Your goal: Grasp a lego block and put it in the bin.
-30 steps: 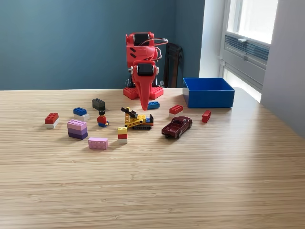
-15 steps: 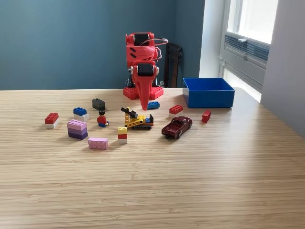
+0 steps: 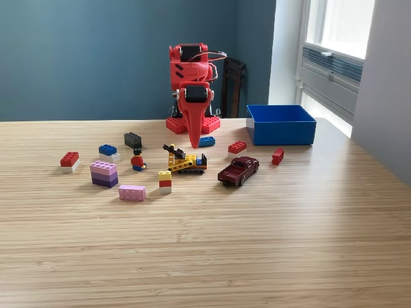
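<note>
Exterior view: you have one red arm folded at the upper centre of the frame, its gripper (image 3: 194,142) tilted down at the wooden surface (image 3: 257,244).
Fingers: they taper together to a single tip with no gap showing, so you can read them as closed or very nearly so; they hold nothing, and whether the tip touches the wood you cannot tell.
Nearest brick: the small blue brick (image 3: 206,141) lies just beside the tip, toward the frame's right, with its long axis running across the frame.
Other bricks: the red brick (image 3: 237,147) sits a little further right; another small red brick (image 3: 277,156) lies below the bin's front wall; the black brick (image 3: 132,139) and the blue-and-white brick (image 3: 108,151) lie to the frame's left.
Not bricks: leave the dark red toy car (image 3: 238,171) and the yellow toy vehicle (image 3: 186,162) alone, both lower in the frame than the tip.
Bin: the blue bin (image 3: 282,133) stands at the right of the arm's base, open top up, no brick visible inside from this angle.
Stage: nothing grasped yet, as far as you can judge.
Coming move: you would likely need to spread the fingers, shift slightly rightward in the frame, and close across the blue brick's short side.
</note>
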Controlling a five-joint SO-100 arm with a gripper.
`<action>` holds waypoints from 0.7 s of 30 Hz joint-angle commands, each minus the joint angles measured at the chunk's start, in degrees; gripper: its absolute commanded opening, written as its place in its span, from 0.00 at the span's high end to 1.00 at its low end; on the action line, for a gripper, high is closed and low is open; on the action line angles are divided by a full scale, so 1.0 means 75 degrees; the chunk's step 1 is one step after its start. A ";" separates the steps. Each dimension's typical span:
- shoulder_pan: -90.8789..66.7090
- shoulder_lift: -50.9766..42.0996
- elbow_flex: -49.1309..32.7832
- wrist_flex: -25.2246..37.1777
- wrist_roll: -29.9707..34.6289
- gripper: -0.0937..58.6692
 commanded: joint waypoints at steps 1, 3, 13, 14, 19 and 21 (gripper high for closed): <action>-0.0070 0.0047 -0.0023 -0.0129 -0.0082 0.98; -0.0047 0.0047 -0.0023 -0.0129 -0.0023 0.98; -0.0070 0.0047 -0.0023 -0.0129 -0.0035 1.00; -0.0070 0.0047 -0.0023 -0.0129 0.0000 1.00; -0.0059 0.0012 -0.0598 -0.0270 0.0352 1.00; -0.0035 0.0000 -0.1066 -0.0164 0.0504 1.00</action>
